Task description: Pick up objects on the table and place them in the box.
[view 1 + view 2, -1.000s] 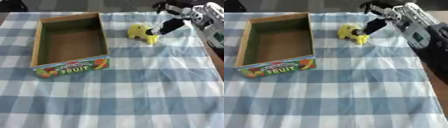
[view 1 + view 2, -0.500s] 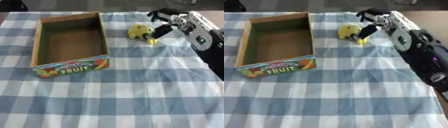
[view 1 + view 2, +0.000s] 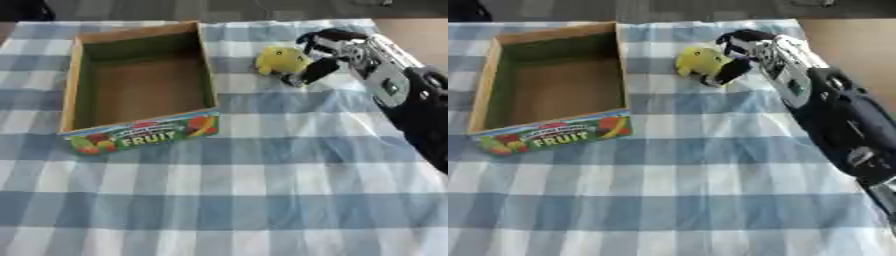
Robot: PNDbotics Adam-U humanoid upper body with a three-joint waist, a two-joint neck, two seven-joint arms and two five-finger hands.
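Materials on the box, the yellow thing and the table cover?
Box: looks like cardboard, brown matte inside, printed fruit label on its front wall. Yellow object: evenly coloured; hard to tell what it's made of. Table cover: fabric, blue and white check with soft creases.

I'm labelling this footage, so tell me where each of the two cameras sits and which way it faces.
Left eye view: in the robot's head, looking down at the checked tablecloth; the right hand comes in from the right.
Right eye view: beside it, facing the same way; more of the right arm shows.
Both share the empty fruit box and the yellow toy by the hand.
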